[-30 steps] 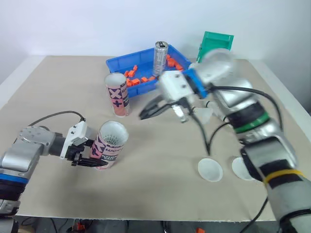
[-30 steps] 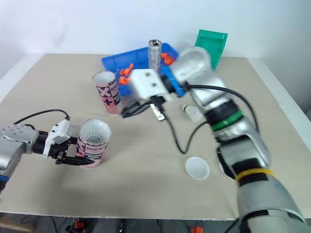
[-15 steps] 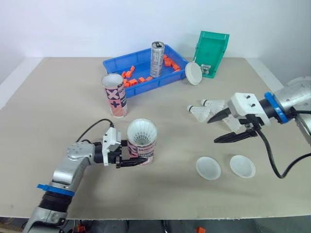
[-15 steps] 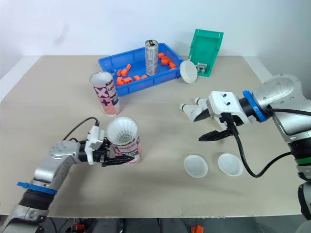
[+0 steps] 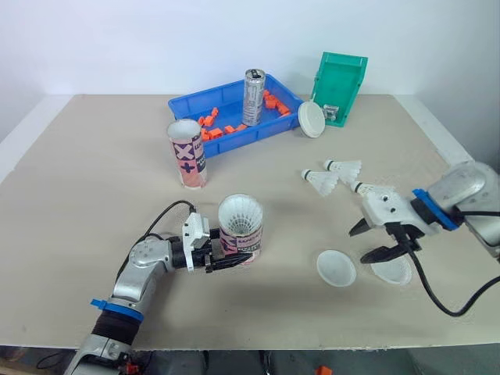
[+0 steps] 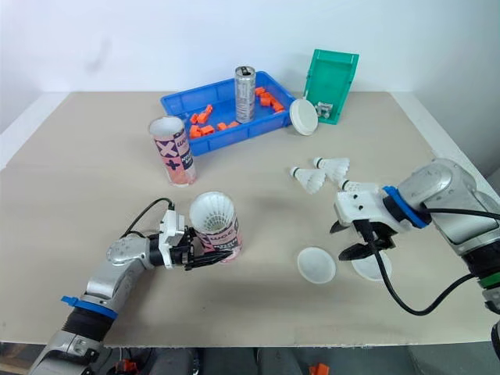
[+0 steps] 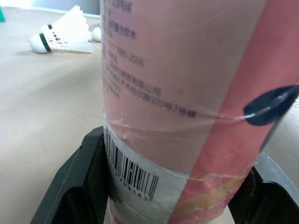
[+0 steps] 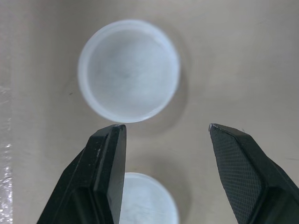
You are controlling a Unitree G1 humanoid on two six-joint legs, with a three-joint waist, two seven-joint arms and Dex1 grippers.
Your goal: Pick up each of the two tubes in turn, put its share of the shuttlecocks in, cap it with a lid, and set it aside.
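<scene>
While upright in left fingers [image 7: 79, 186], tube [image 5: 240, 238] of shuttlecocks [image 5: 239, 212] (open-topped).

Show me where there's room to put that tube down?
Bare table lies left of the standing tube, and between the held tube and the shuttlecocks. Crowded: around the blue tray and the lids by the right gripper.
</scene>
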